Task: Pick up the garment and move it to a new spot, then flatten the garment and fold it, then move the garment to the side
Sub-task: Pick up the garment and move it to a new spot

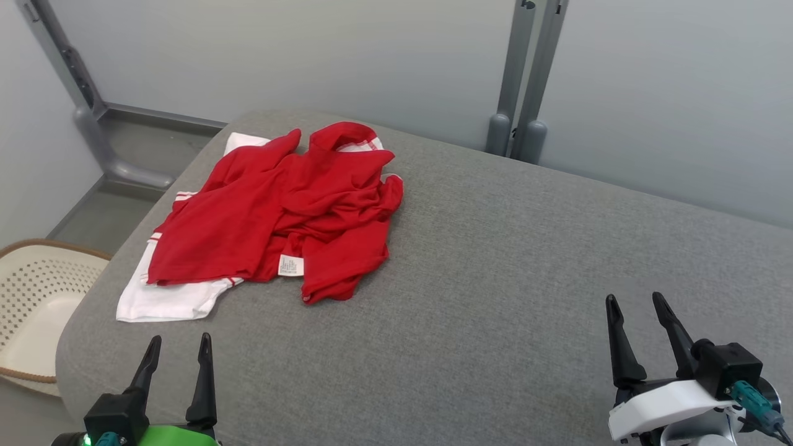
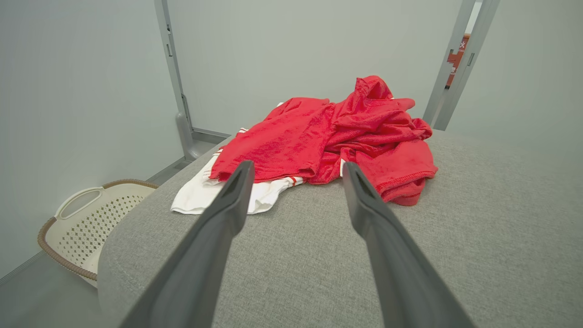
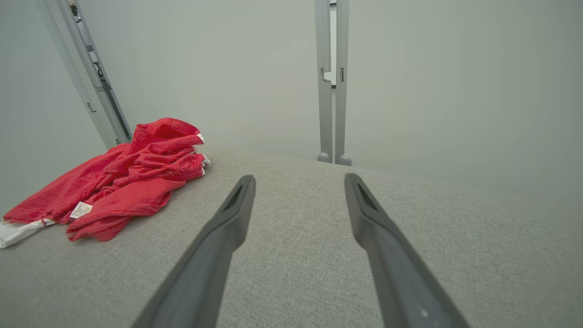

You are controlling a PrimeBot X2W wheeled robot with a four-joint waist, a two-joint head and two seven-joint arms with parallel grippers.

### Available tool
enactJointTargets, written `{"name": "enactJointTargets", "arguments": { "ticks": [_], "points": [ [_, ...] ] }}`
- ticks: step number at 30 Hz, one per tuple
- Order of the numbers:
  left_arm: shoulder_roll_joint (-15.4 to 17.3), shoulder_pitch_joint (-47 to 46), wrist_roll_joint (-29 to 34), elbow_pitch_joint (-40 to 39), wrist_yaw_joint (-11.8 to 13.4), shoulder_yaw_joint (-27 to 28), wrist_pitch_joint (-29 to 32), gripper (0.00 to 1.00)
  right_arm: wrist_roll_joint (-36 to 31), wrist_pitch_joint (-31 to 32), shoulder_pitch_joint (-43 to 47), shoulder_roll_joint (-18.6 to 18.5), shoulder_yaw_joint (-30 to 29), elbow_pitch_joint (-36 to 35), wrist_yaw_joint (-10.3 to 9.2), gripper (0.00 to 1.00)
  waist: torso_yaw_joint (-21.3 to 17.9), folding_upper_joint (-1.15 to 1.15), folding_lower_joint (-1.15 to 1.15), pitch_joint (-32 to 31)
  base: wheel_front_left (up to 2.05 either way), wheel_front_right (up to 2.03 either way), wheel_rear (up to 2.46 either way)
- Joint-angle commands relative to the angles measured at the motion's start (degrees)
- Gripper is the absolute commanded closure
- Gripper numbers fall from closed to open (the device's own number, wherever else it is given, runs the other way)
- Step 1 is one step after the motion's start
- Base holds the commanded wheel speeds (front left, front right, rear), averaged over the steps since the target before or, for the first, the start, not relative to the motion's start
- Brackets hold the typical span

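A crumpled red and white garment (image 1: 279,217) lies in a heap on the far left part of the grey padded table (image 1: 495,279); a white label shows at its near edge. It also shows in the left wrist view as the garment (image 2: 328,136) and in the right wrist view as the garment (image 3: 123,177). My left gripper (image 1: 179,344) hovers open near the table's front left edge, well short of the cloth. My right gripper (image 1: 635,303) stands open at the front right, far from the cloth. Nothing is between either pair of fingers.
A cream perforated laundry basket (image 1: 31,297) stands on the floor left of the table, also seen as the basket (image 2: 86,218). Grey wall panels with upright metal posts (image 1: 520,80) close off the back. Bare grey table surface stretches across the middle and right.
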Motion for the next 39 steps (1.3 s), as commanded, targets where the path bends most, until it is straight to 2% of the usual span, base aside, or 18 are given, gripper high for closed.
{"name": "enactJointTargets", "arguments": {
  "ticks": [1, 39],
  "points": [
    [0.2, 0.4, 0.3, -0.4, -0.1, 0.4, -0.2, 0.0, 0.2, -0.2, -0.7, 0.0, 0.2, 0.2, 0.02, 0.0, 2.4, 0.0, 0.0, 0.1, 0.0, 0.0, 0.0],
    [-0.8, -0.3, 0.7, -0.9, -0.1, 1.1, -0.2, 0.0, 0.9, -0.2, -0.6, -0.5, 0.9, 0.8, 0.02, 0.0, 2.6, 0.0, 0.0, 0.4, 0.0, 0.0, 0.0]
  ]
}}
